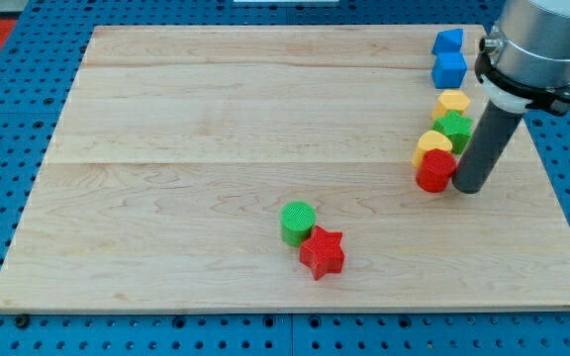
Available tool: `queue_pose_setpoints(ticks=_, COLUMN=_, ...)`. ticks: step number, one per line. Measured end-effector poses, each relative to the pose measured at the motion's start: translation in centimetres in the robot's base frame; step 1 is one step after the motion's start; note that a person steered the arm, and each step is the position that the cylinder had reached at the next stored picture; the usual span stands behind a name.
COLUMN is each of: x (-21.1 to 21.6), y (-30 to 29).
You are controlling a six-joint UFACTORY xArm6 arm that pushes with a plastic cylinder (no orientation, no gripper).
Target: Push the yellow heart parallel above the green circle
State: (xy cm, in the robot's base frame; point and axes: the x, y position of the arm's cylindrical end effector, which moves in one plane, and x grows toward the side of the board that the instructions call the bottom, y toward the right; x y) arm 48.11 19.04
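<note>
Yellow heart sits at the view's right, touching the red cylinder — light, rigid plastic, likely slides easily. No jaws here — my tip rests beside the red cylinder; push the heart's right flank toward the green circle.

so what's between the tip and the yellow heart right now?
In the camera view, the red cylinder sits between my tip and the yellow heart, touching the heart's lower edge; the tip is against the cylinder's right side.

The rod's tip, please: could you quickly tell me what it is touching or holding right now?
My tip: no gripper, holds nothing; it sits against the view's right side of the red cylinder, which touches the yellow heart.
</note>
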Motion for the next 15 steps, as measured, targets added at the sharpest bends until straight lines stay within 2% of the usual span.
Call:
queue_pose_setpoints(ticks=2, x=-0.1, y=-4.3)
queue_pose_setpoints(ticks=3, x=0.1, y=-1.9)
queue_pose_setpoints(ticks=4, x=0.0, y=2.9)
queue_pose_setpoints(ticks=6, x=-4.8, y=2.9)
queue_pose_setpoints(ticks=12, x=-5.6, y=-7.3)
queue_pose_setpoints(ticks=15, x=-5.3, y=-14.2)
